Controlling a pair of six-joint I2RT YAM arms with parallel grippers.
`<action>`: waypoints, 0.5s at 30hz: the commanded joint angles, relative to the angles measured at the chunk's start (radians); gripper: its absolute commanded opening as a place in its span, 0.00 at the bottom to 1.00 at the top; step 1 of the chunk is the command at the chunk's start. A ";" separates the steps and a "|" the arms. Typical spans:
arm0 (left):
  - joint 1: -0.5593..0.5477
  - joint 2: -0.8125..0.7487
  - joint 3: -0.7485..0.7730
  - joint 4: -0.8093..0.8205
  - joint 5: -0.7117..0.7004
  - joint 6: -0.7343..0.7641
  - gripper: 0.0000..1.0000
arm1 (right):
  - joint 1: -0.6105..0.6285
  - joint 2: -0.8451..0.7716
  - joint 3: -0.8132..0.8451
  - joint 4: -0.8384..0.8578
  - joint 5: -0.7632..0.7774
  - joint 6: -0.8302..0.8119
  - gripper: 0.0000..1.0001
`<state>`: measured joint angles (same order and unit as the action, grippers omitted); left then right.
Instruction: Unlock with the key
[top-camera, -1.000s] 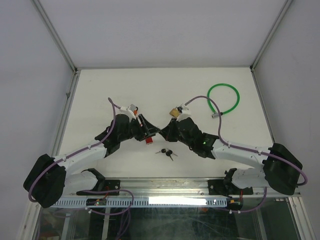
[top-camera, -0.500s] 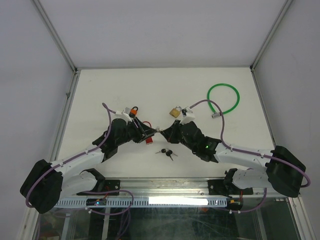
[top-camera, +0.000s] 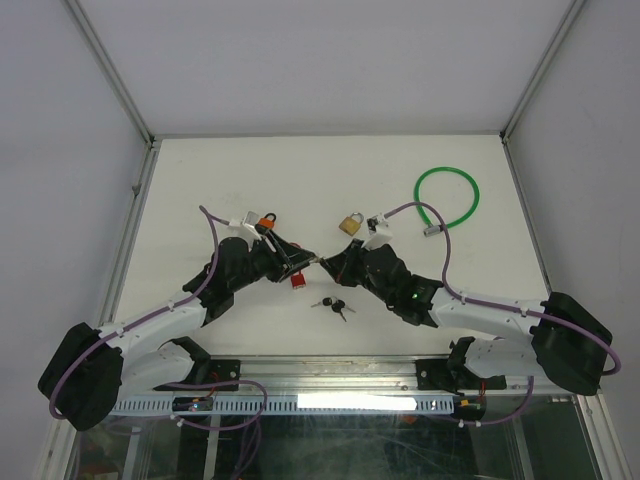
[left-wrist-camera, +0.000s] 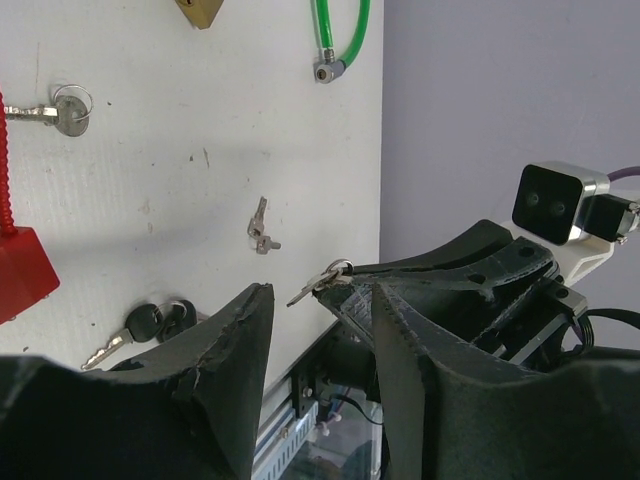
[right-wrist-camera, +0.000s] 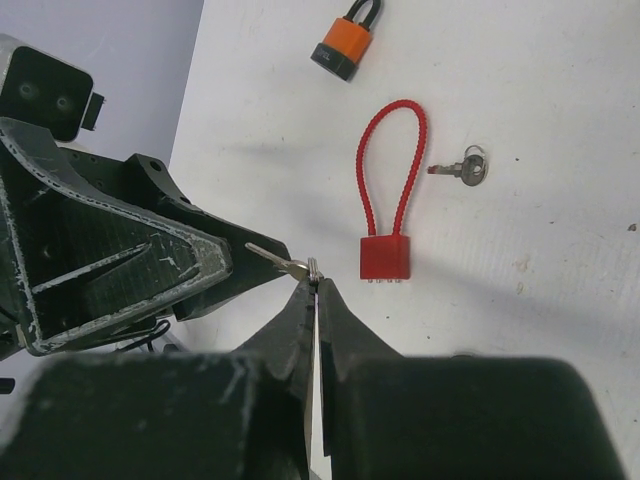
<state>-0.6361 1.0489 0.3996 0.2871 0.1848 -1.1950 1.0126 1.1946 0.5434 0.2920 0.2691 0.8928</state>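
My right gripper (right-wrist-camera: 315, 282) is shut on the ring end of a small silver key (right-wrist-camera: 283, 262), held above the table with the blade pointing at my left gripper (left-wrist-camera: 322, 292). The left gripper is open with nothing between its fingers. In the left wrist view the key (left-wrist-camera: 318, 280) hangs just past those fingertips. The two grippers meet tip to tip at mid-table, the left gripper (top-camera: 298, 262) facing the right gripper (top-camera: 322, 262). A red cable lock (right-wrist-camera: 392, 215) lies on the table below them.
An orange padlock (top-camera: 267, 221), a brass padlock (top-camera: 349, 221) and a green cable lock (top-camera: 450, 195) lie further back. Black-headed keys (top-camera: 333, 305) lie nearer the arm bases. A silver key with a ring (right-wrist-camera: 460, 170) lies beside the red lock, and a small key (left-wrist-camera: 260, 228) sits mid-table.
The left arm has swung a little back and left, uncovering the orange padlock. Its jaws narrowed. The right gripper stayed in place with the key, still shut.
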 joint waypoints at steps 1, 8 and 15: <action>-0.007 -0.003 -0.001 0.079 0.002 -0.003 0.45 | 0.006 -0.029 0.000 0.077 0.033 0.028 0.00; -0.007 0.005 0.011 0.080 0.003 0.031 0.44 | 0.006 -0.015 0.008 0.071 0.023 0.033 0.00; -0.007 0.002 0.043 0.041 -0.012 0.110 0.45 | 0.006 -0.006 0.013 0.061 0.018 0.044 0.00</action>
<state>-0.6361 1.0592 0.3996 0.2977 0.1822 -1.1469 1.0126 1.1946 0.5434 0.3027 0.2684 0.9188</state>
